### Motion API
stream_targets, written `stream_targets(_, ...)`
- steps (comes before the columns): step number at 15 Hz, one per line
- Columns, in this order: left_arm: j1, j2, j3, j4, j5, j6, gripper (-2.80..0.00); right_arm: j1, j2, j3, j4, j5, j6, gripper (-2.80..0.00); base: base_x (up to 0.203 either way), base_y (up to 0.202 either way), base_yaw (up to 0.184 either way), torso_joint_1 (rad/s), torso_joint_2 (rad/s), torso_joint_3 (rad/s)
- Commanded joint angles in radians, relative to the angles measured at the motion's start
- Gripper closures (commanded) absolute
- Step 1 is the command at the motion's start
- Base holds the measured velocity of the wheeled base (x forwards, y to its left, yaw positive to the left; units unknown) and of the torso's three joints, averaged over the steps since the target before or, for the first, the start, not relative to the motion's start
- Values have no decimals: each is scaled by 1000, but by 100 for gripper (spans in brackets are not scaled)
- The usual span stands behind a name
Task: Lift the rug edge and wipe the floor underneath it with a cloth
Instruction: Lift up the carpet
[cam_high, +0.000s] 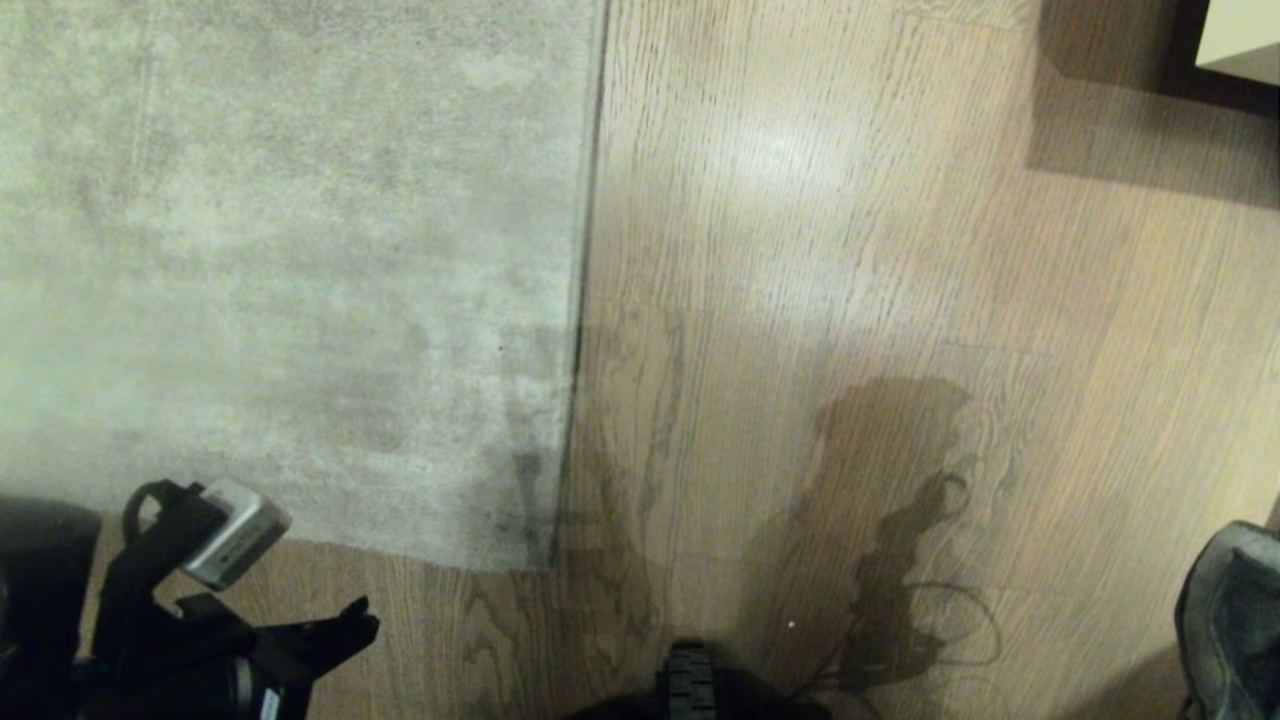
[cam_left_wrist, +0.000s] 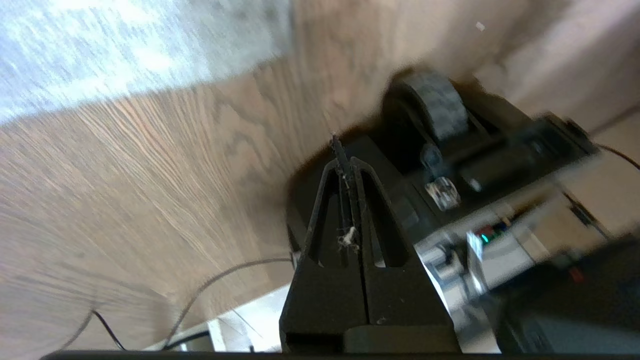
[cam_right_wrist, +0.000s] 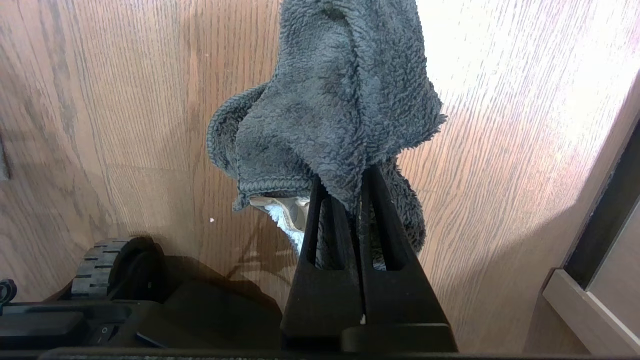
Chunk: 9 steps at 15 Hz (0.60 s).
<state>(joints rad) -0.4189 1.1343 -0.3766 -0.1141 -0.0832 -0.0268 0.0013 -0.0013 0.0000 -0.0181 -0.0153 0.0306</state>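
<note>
Wood floor (cam_high: 850, 250) fills most of the room, bare and dry-looking. From the right gripper (cam_right_wrist: 359, 200) outward: its fingers are pressed together on the grey cloth (cam_right_wrist: 330, 100), which hangs just above the planks at the robot's right side. The left gripper (cam_high: 350, 615), pressed together and empty, hovers near the rug's near edge. The rug (cam_high: 280, 250) lies flat, so lifting and wiping both remain.
</note>
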Motion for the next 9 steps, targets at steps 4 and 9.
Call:
stream_targets(4, -9, 160, 1, -61, 22, -58, 0, 0, 1, 0, 0, 0, 0, 0, 0, 0, 0, 0, 0, 0)
stream_targets(9, -9, 294, 0, -222, 57, -74, 0, 0, 1, 0, 0, 0, 0, 0, 0, 0, 0, 0, 0, 0)
